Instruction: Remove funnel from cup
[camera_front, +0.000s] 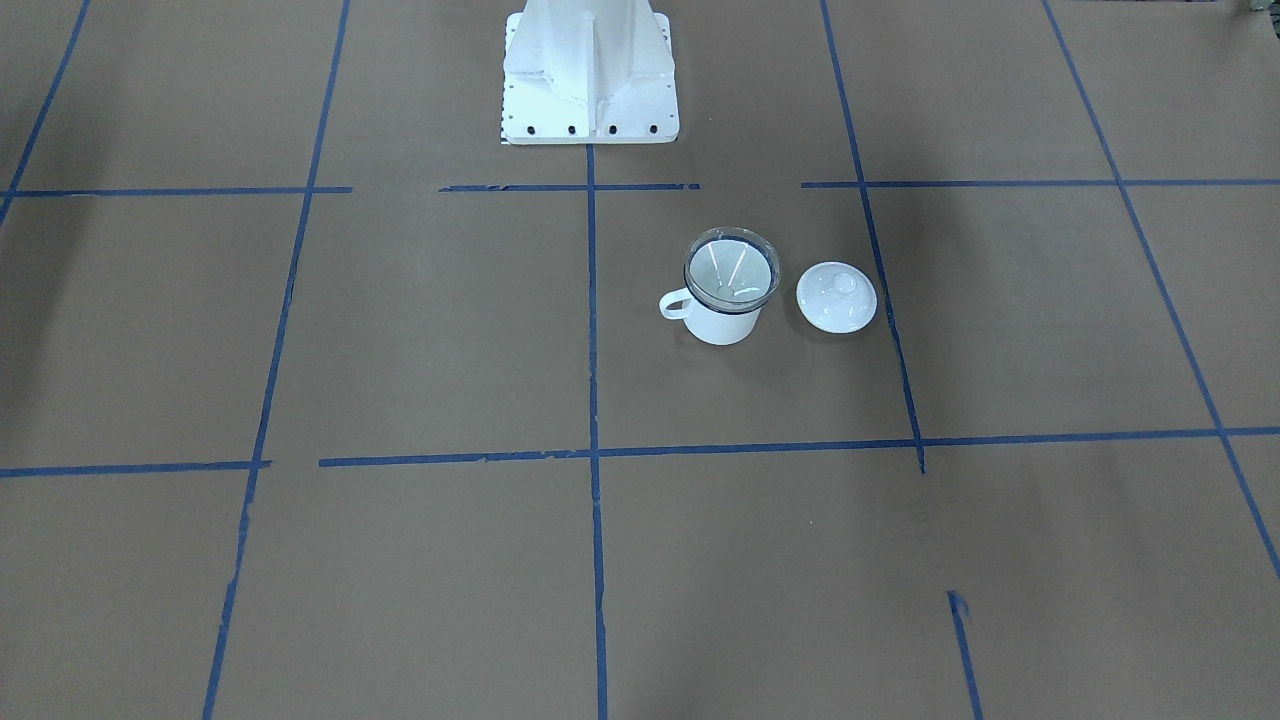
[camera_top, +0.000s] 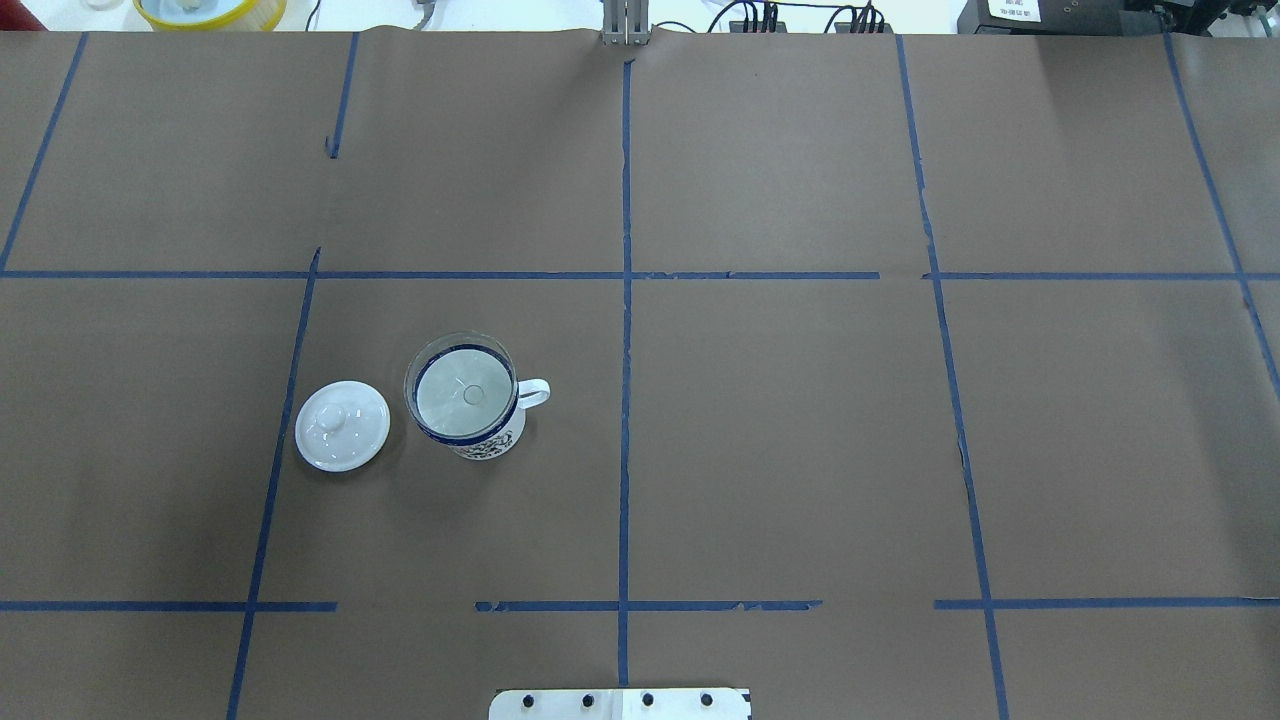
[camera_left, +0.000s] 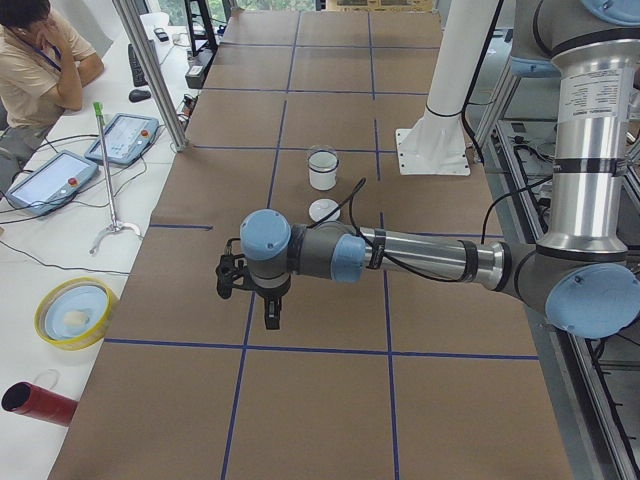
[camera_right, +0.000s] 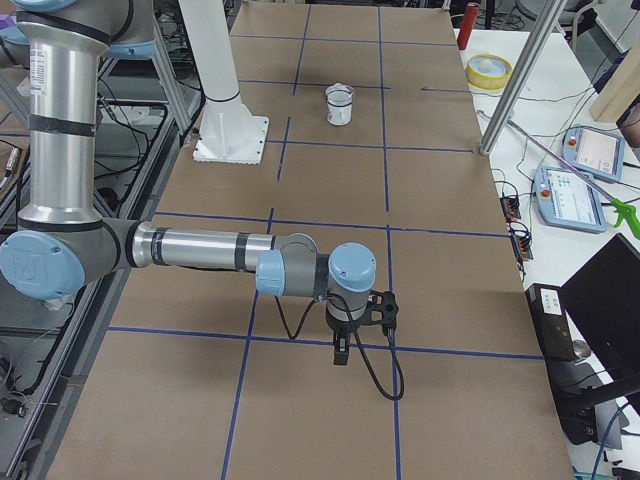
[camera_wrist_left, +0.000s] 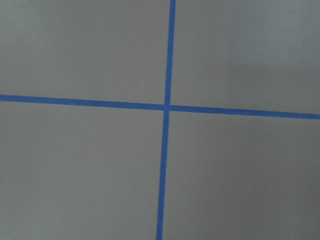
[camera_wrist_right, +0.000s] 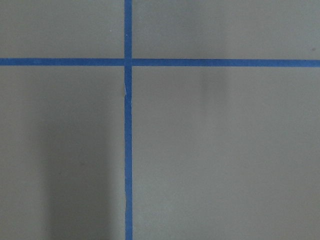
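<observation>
The clear funnel (camera_front: 731, 262) sits in the mouth of the white cup (camera_front: 722, 325), which has a dark blue rim and a loop handle. In the overhead view the funnel (camera_top: 462, 392) and cup (camera_top: 490, 445) stand left of the centre line. They also show small in the side views, the cup (camera_left: 322, 177) and the cup (camera_right: 340, 112). My left gripper (camera_left: 250, 300) hovers over the table's left end, far from the cup. My right gripper (camera_right: 355, 325) hovers over the right end. Both show only in side views; I cannot tell whether they are open or shut.
A white knobbed lid (camera_top: 342, 425) lies on the table beside the cup, also in the front view (camera_front: 836, 297). The robot base (camera_front: 590, 70) stands at the table's edge. A yellow bowl (camera_left: 75, 312), pendants and an operator (camera_left: 40, 70) are at a side bench.
</observation>
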